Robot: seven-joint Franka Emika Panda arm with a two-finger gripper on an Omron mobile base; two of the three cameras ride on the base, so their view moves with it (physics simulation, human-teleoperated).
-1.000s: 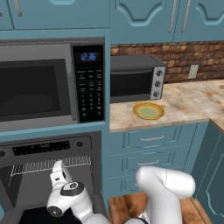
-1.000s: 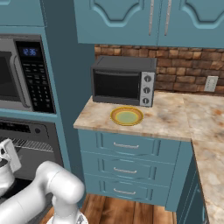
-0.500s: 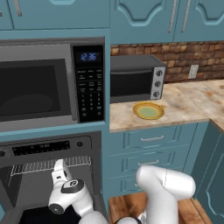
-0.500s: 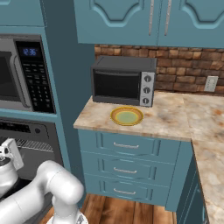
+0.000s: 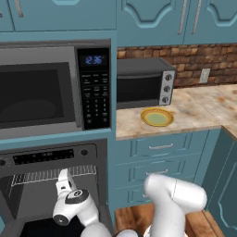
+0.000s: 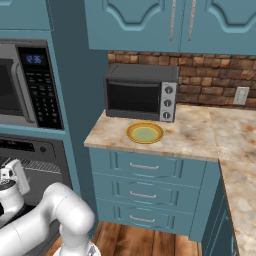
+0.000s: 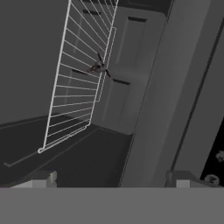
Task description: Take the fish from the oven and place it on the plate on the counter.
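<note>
The oven (image 5: pixel 51 185) stands open beneath the microwave (image 5: pixel 46 90), and the arm reaches low into its mouth, the gripper (image 7: pixel 109 177) pointed into the dark cavity with its fingers spread wide and nothing between them. On the wire rack (image 7: pixel 81 74) inside lies a small dark shape, apparently the fish (image 7: pixel 99 68), well apart from the fingertips and too small to make out clearly. The yellow plate (image 5: pixel 157 117) sits bare on the counter (image 5: pixel 199 109), just in front of the toaster oven (image 5: pixel 143 83).
</note>
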